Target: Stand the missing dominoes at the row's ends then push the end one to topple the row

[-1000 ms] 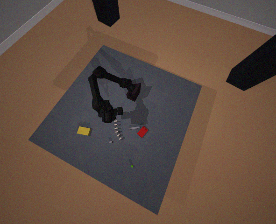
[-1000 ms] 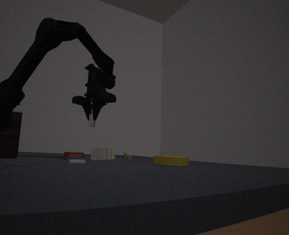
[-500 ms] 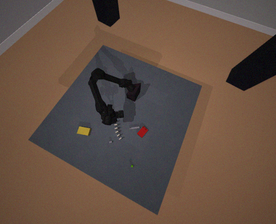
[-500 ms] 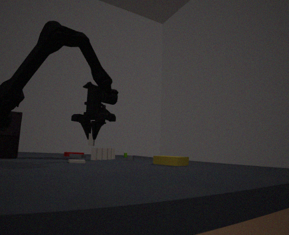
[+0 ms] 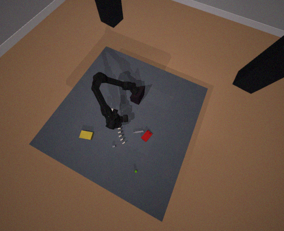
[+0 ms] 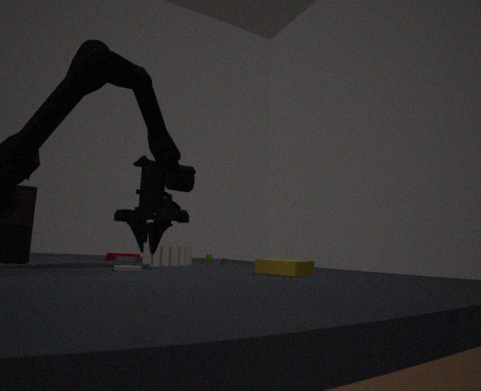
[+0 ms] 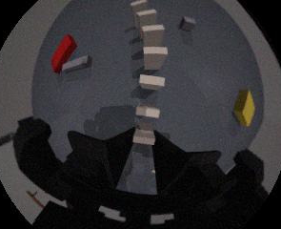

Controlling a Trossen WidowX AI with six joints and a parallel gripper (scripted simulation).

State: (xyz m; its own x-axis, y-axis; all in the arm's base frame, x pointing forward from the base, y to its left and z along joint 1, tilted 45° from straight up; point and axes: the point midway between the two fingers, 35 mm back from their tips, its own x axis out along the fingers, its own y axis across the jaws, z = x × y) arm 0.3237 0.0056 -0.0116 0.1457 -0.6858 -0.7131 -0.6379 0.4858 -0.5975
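Note:
My gripper [image 6: 147, 251] [image 7: 144, 132] is shut on a white domino [image 6: 146, 257] [image 7: 144, 138]. It holds the domino upright, low over the dark mat [image 5: 92, 164], at the row's end nearest the arm's base. Whether its bottom touches the mat, I cannot tell. Several white dominoes stand in a slightly curved row; the nearest [image 7: 149, 112] is a short gap from the held one, and the farthest [image 5: 123, 142] [image 7: 139, 6] is at the other end. Another white domino [image 5: 112, 109] [image 6: 127, 268] lies flat on the base side of the gripper. The arm hides the fingertips in the top view.
A grey bar [image 5: 138, 131] [image 7: 76, 64] and a red block [image 5: 146, 136] [image 7: 64, 53] lie on one side of the row. A small grey block [image 5: 114, 146] [image 7: 188, 23] and a yellow block [image 5: 86, 134] [image 6: 282, 267] [image 7: 245, 108] are on the other. A green block [image 5: 136, 171] is beyond the far end.

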